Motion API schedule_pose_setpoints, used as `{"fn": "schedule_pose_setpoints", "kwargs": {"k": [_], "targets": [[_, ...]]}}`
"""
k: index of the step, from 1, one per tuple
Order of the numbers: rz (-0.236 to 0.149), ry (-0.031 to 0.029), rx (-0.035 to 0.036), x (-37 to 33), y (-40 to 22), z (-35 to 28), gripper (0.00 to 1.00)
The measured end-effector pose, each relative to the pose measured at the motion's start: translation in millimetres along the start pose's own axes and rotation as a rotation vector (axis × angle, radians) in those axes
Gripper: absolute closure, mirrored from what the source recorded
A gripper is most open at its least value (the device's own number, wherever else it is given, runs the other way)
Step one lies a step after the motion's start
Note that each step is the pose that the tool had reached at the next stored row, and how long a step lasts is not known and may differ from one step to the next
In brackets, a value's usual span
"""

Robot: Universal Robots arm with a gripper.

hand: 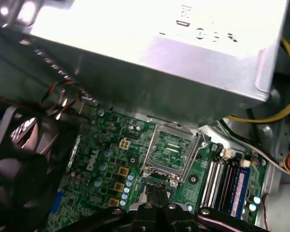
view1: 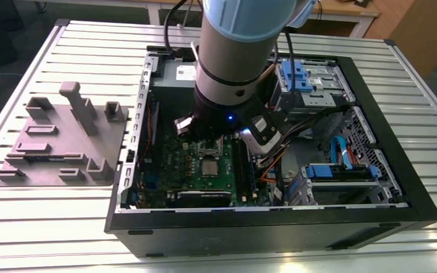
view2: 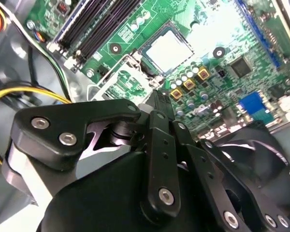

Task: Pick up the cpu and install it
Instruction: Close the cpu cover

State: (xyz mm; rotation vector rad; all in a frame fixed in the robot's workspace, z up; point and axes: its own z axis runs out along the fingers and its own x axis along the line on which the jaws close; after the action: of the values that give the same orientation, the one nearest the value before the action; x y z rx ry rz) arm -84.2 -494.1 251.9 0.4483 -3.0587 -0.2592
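Note:
The cpu [view2: 168, 48] is a pale silvery square lying flat in the socket of the green motherboard [view2: 241, 43]; the exterior view shows the cpu [view1: 209, 168] near the board's middle. The metal socket frame [hand: 171, 150] stands flipped open beside it. My gripper [view2: 157, 99] hangs just above the board at the socket's edge, between the cpu and the open frame [view2: 118, 82]. Its black fingers meet at the tips with nothing seen between them, and the gripper [hand: 157, 187] looks the same in the first wrist view.
The motherboard lies inside an open black computer case [view1: 279, 227] on a slatted table. A large grey box [hand: 159, 63] with a white label sits beside the socket. Memory sticks [view2: 99, 21], a black fan [view2: 261, 150], loose cables [view1: 279, 156] and blue drive bays [view1: 340, 173] crowd the case. A grey fixture tray [view1: 63, 139] lies at the exterior view's left.

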Motion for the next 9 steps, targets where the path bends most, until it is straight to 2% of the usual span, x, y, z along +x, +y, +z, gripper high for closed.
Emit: {"fn": "schedule_pose_setpoints", "kwargs": {"k": [3,9], "targets": [[-0.030,0.0052,0.0006,0.1,-0.1,0.0,0.89],[-0.032,0.0054,0.0003,-3.7,-0.9,0.0,0.89]]}}
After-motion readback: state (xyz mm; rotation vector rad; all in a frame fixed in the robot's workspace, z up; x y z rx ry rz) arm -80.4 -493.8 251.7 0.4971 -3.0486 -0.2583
